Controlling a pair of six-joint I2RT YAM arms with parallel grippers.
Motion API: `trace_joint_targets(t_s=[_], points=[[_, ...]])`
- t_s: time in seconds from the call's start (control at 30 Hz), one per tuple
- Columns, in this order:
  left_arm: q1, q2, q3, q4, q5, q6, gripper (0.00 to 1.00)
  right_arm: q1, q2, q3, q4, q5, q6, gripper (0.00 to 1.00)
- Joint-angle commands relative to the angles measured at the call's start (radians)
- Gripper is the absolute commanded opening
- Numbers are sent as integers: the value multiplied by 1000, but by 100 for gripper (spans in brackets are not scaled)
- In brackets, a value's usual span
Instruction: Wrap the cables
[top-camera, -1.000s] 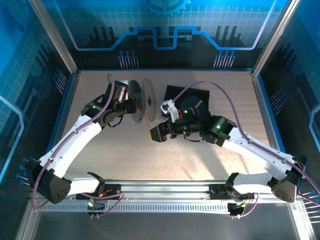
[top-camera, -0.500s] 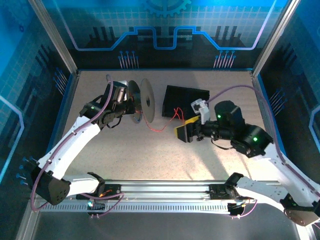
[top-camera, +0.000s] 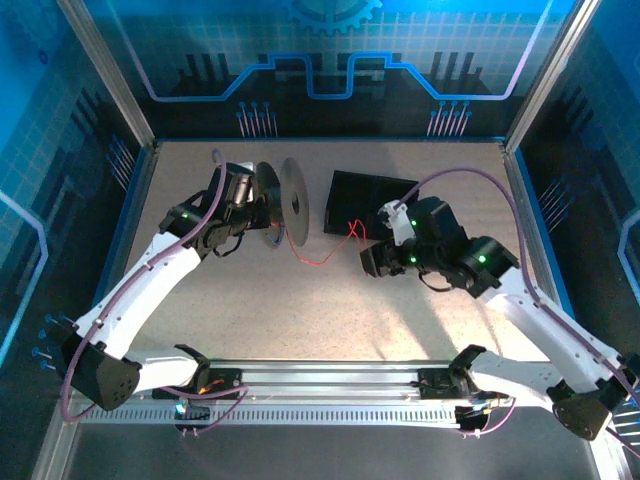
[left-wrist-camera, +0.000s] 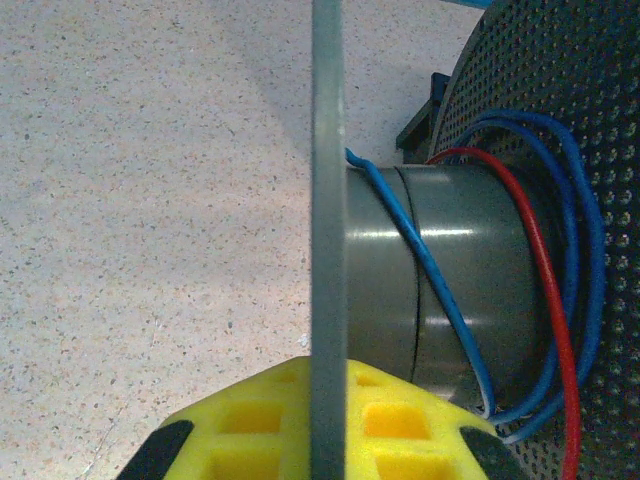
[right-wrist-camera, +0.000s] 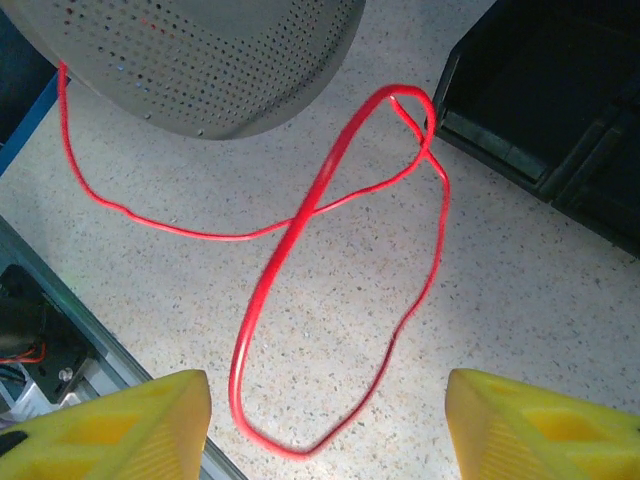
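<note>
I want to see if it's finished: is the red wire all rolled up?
Not all. The red wire runs once around the spool, but a long tail hangs in loose loops above the table.

We see a beige speckled worktop (top-camera: 250, 300), flat, with blue edging at left and right. Directly on it: a black bin (top-camera: 365, 195) at rear centre; above the worktop, a loose red cable (top-camera: 325, 255) hanging in crossed loops at the bin's front edge, one loop right by the bin's corner. The cable's other end runs up to a perforated grey reel (top-camera: 293, 200) standing on edge; we can't tell if its rim touches the worktop
</note>
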Motion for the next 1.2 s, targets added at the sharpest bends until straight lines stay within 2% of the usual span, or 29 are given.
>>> trace_joint_targets(t_s=[0.0, 0.13, 0.2, 0.3, 0.37, 0.43, 0.6, 0.73, 0.87, 1.0, 1.17], points=[[6, -49, 30, 70, 15, -8, 0, -29, 33, 49, 73, -75, -14, 59], [5, -41, 26, 84, 30, -15, 0, -77, 81, 51, 96, -101, 9, 54], [6, -39, 29, 87, 30, -17, 0, -95, 95, 38, 115, -137, 17, 37], [6, -38, 38, 89, 39, -24, 0, -102, 101, 7, 133, -131, 7, 27], [7, -34, 52, 89, 53, -34, 0, -109, 99, -25, 148, -141, -2, 0], [22, -30, 68, 86, 75, -55, 0, -108, 81, -66, 157, -118, -10, 0], [177, -27, 118, 111, 315, -123, 0, -140, 10, -235, 170, -2, -6, 0], [335, 0, 179, 112, 590, -173, 0, -244, 4, -346, 176, 7, 0, 0], [438, -2, 201, 76, 790, -161, 0, -382, 34, -380, 184, 19, -7, 0], [484, -37, 186, 39, 908, -127, 0, -474, 99, -364, 209, 15, -17, 0], [485, -81, 159, 13, 989, -89, 0, -535, 163, -316, 236, 4, -17, 0]])
